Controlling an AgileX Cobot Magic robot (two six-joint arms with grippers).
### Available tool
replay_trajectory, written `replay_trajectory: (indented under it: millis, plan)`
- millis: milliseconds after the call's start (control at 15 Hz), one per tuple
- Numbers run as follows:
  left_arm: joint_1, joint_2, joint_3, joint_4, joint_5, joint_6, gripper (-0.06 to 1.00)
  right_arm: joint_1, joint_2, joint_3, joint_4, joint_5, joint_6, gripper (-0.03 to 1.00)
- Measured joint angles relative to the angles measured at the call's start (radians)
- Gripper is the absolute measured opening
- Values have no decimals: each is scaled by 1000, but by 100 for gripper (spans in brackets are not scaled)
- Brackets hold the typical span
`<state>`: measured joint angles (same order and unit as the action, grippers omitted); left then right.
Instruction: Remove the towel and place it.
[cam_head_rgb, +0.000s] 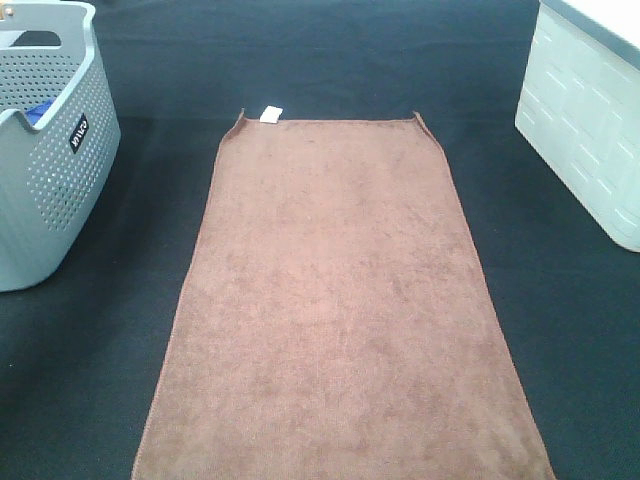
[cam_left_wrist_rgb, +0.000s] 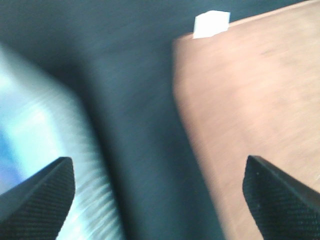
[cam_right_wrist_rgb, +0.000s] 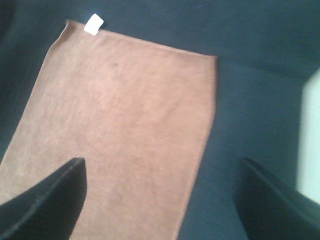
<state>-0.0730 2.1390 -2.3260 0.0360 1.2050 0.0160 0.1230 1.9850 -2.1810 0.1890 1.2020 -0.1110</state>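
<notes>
The reddish-brown towel (cam_head_rgb: 335, 300) lies spread flat on the dark table, its long side running from the front edge to well past the middle, with a small white tag (cam_head_rgb: 270, 114) at its far left corner. It shows in the left wrist view (cam_left_wrist_rgb: 255, 100) and the right wrist view (cam_right_wrist_rgb: 120, 115) too. My left gripper (cam_left_wrist_rgb: 160, 200) is open and empty, hovering over the towel's left edge and the dark surface. My right gripper (cam_right_wrist_rgb: 160, 200) is open and empty above the towel's right edge. Neither gripper appears in the exterior high view.
A grey perforated basket (cam_head_rgb: 45, 140) stands at the far left with something blue inside. A white box (cam_head_rgb: 590, 120) stands at the far right. The dark table (cam_head_rgb: 560, 330) surrounds the towel.
</notes>
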Motion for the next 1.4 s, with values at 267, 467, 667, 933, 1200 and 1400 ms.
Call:
replay_trajectory:
  millis: [267, 467, 667, 933, 1200, 1400]
  plan:
    - [192, -197, 79, -151, 3, 42, 86, -29, -205, 109, -37, 6, 25, 78]
    - [254, -450, 440, -159, 3, 104, 86, -29, -442, 398, -38, 7, 67, 78]
    - [263, -791, 868, -167, -47, 109, 86, -29, -733, 735, -39, 13, 116, 78]
    - [263, -1204, 1298, -164, -61, 109, 86, -29, -1102, 1069, -39, 17, 151, 78]
    - [250, -1550, 1568, -212, -21, 168, 86, -29, -1417, 1292, -96, 18, 185, 78]
    - [163, -1694, 1697, -162, -39, 183, 86, -29, -1614, 1399, -168, 19, 202, 78]
